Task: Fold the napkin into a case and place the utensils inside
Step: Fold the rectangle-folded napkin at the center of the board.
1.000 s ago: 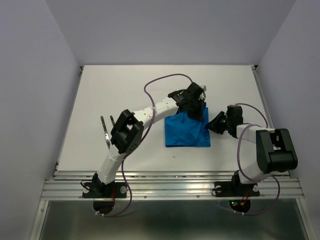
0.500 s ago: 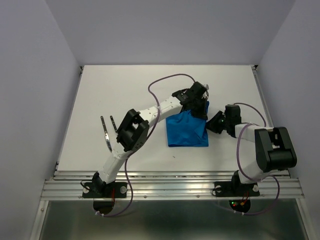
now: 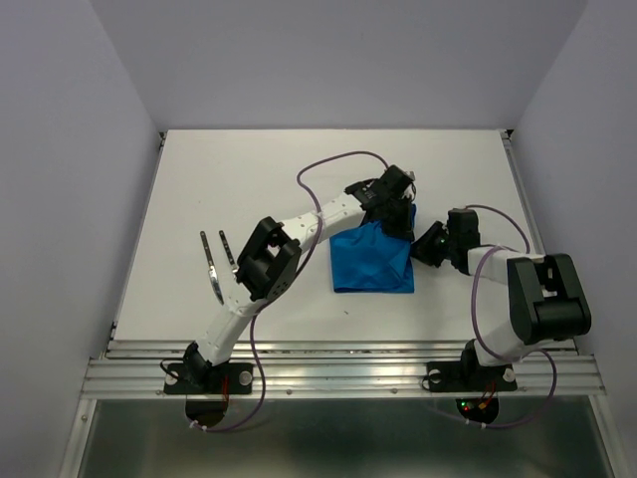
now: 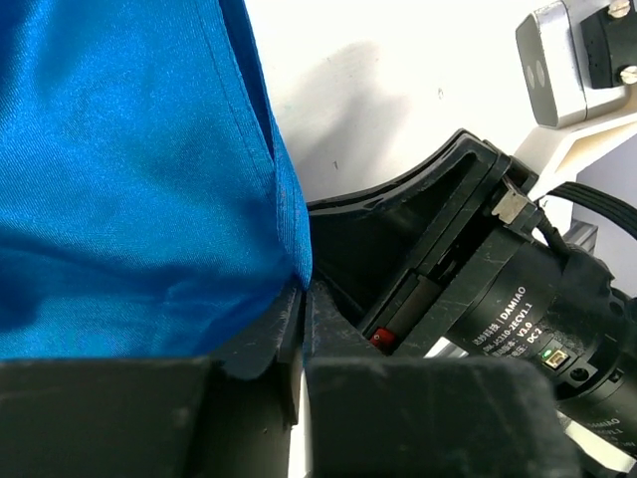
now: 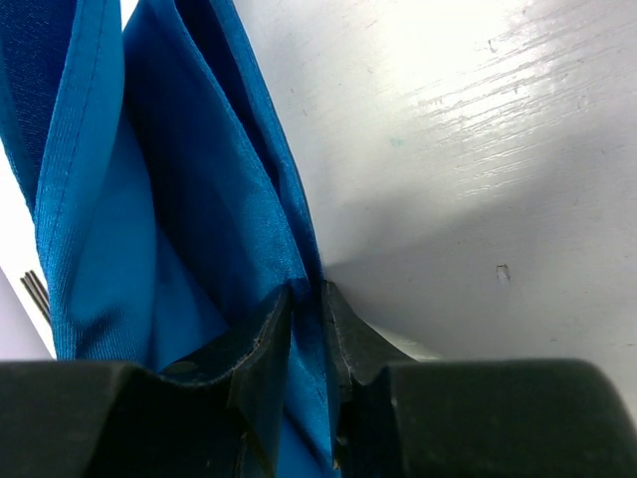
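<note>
Folding in progress on a white table [image 3: 249, 179]. The napkin [image 3: 370, 264], a bright blue cloth, lies right of centre in the overhead view as a rough square, doubled over with a raised crease near its upper right corner.

The left gripper [image 3: 400, 215] reaches across to that corner. In its wrist view the jaws are almost together, with the tip of the hemmed cloth [image 4: 129, 169] caught between them [image 4: 302, 299]. The right gripper [image 3: 422, 246] sits just beside it at the cloth's right edge. Its wrist view shows the jaws narrow and pinching a standing fold of blue layers [image 5: 199, 229] at the bottom centre of the frame [image 5: 307, 299].

Over the last second the left arm has swung a little toward the right of the overhead view. It has carried the upper corner over until it meets the right edge, and the right gripper has eased slightly inward to meet it. The cloth's outline is now a touch narrower and neater.

This looks like the end of one fold, and both corners are probably about to be set down. The napkin is not yet a narrow case. The utensils [image 3: 206, 251] lie untouched well apart at centre left, beside the left arm's elbow, so most of the task remains.
</note>
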You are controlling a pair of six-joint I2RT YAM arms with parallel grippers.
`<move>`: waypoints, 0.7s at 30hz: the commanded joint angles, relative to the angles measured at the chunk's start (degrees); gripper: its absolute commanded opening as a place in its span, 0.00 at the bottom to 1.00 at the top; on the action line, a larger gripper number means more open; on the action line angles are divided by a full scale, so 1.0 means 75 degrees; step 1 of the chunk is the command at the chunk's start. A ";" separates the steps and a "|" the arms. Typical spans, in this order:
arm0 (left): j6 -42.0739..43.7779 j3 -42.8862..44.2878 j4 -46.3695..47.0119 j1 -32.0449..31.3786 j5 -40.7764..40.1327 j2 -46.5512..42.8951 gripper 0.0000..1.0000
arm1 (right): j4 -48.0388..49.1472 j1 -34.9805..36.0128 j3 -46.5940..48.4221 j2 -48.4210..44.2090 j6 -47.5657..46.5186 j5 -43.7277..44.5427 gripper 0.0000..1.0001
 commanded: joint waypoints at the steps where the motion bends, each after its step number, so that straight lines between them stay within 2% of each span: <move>1: 0.0037 0.0375 0.0153 -0.0032 0.0227 -0.0147 0.16 | -0.1171 0.0078 -0.0332 0.0052 -0.0251 0.0758 0.26; 2: 0.0072 0.0375 0.0165 -0.0032 0.0239 -0.0205 0.28 | -0.1207 0.0078 -0.0332 0.0017 -0.0274 0.0794 0.26; 4: 0.0190 0.0399 0.0084 -0.0032 0.0332 -0.0275 0.39 | -0.1265 0.0078 -0.0332 -0.0042 -0.0262 0.0875 0.26; 5: 0.0236 0.0387 0.0048 -0.0043 0.0333 -0.0311 0.49 | -0.1289 0.0078 -0.0320 -0.0077 -0.0262 0.0888 0.26; 9: 0.0401 0.0141 -0.0022 -0.0043 0.0344 -0.0603 0.64 | -0.1476 0.0078 -0.0297 -0.0241 -0.0274 0.1098 0.28; 16: 0.0635 -0.0222 -0.0174 -0.0032 0.0158 -0.1399 0.65 | -0.2202 0.0078 -0.0168 -0.0779 -0.0496 0.1882 0.30; 21: 0.0823 -0.0526 -0.0339 0.0073 -0.0241 -0.1997 0.61 | -0.2730 0.0078 -0.0109 -0.1166 -0.0731 0.2492 0.30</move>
